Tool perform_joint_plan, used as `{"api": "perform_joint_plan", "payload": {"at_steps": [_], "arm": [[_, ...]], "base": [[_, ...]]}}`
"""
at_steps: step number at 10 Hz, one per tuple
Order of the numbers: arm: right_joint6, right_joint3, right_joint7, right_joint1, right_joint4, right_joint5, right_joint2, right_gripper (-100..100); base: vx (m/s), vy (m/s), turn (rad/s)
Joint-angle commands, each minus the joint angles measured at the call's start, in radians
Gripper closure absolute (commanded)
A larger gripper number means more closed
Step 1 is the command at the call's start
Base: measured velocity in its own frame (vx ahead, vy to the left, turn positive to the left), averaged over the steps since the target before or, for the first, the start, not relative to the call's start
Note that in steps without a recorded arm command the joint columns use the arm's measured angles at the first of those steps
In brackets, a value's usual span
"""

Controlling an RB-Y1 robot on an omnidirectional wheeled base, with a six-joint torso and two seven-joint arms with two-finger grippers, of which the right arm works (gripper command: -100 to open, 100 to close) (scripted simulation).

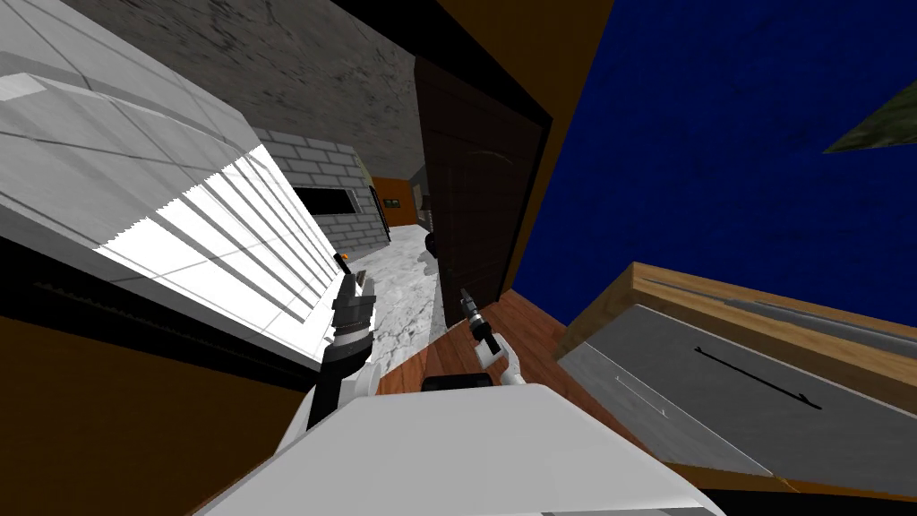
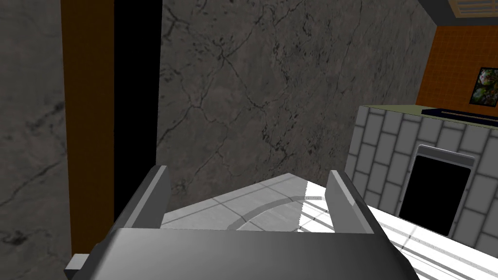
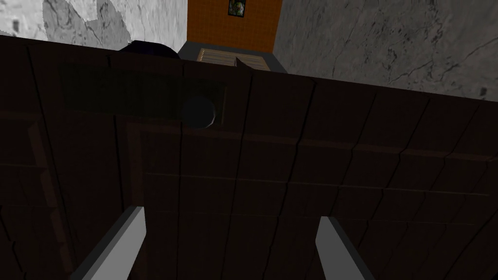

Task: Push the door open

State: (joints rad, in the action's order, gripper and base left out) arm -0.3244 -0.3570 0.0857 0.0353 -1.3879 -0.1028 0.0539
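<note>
Right gripper [image 3: 231, 214] facing dark door [image 3: 316, 160] near round knob [image 3: 198, 112], fingers spread, empty. Pushing squarely on knob side likely working best. Left gripper [image 2: 248, 177] hanging open.

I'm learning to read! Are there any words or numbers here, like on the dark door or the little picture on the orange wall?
None can be read.
The dark door and its round knob carry no writing.
The little picture is too small for letters to show.
The grey panel bears only a black arrow-like line.
</note>
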Motion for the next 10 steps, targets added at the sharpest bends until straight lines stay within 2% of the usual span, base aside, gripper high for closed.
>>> {"api": "perform_joint_plan", "payload": {"at_steps": [1,6,7,8,10], "arm": [[0.007,-0.009,0.008,-0.017,0.032,-0.003,-0.008,-100],[0.035,-0.041,0.031,-0.057,0.111,-0.013,-0.047,-100],[0.028,-0.037,0.029,-0.053,0.106,-0.011,-0.040,-100],[0.026,-0.032,0.028,-0.058,0.115,-0.010,-0.024,-100],[0.024,-0.028,0.027,-0.063,0.122,-0.009,-0.017,-100]], "base": [[0.129,-0.160,0.092],[0.131,-0.148,0.111],[0.066,-0.070,0.028],[0.125,0.045,0.025],[0.151,0.069,0.020]]}}
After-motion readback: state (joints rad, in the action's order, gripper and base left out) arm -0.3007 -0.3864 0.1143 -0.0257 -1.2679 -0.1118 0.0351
